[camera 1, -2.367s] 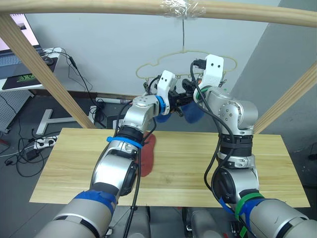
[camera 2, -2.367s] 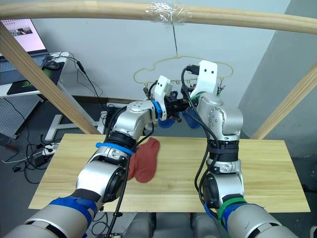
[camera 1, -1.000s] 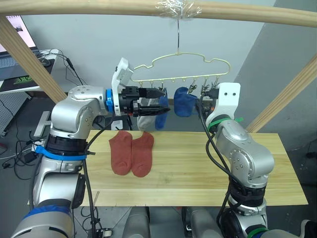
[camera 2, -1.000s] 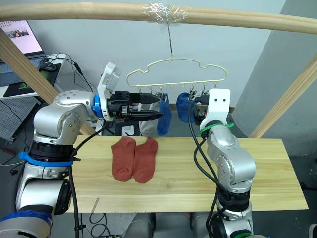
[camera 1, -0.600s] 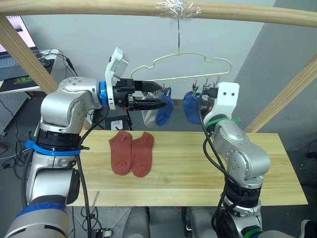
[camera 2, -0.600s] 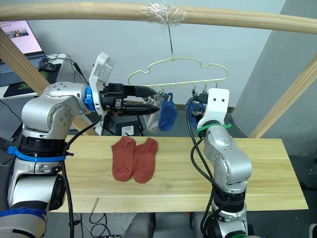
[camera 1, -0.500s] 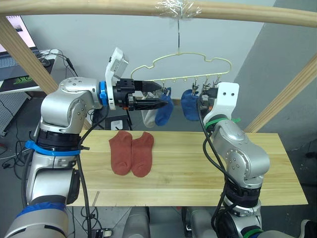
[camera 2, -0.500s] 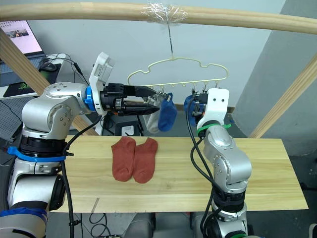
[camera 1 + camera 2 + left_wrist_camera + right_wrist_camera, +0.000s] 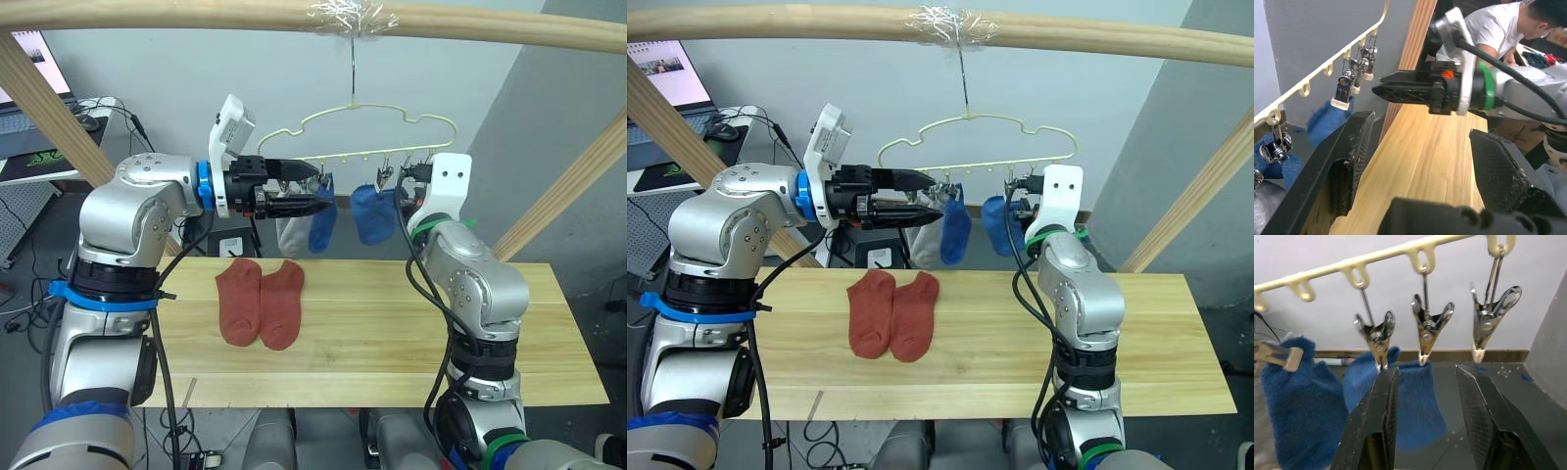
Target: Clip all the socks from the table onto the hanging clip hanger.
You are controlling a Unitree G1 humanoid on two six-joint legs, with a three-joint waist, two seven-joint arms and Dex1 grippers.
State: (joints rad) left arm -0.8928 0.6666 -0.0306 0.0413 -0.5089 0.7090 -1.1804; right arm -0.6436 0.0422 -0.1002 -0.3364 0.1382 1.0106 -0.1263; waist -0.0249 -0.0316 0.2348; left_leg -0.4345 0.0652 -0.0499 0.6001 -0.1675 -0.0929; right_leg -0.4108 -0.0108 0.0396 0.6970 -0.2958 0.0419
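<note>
While raised level at the clip hanger [image 9: 377, 132], both grippers' fingers gape empty.

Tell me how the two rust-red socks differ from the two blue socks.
The rust-red socks lie flat side by side on the table; the blue socks hang from the clip hanger. The red ones are unclipped; the blue ones are held by metal clips. Both are pairs of short socks.
</note>
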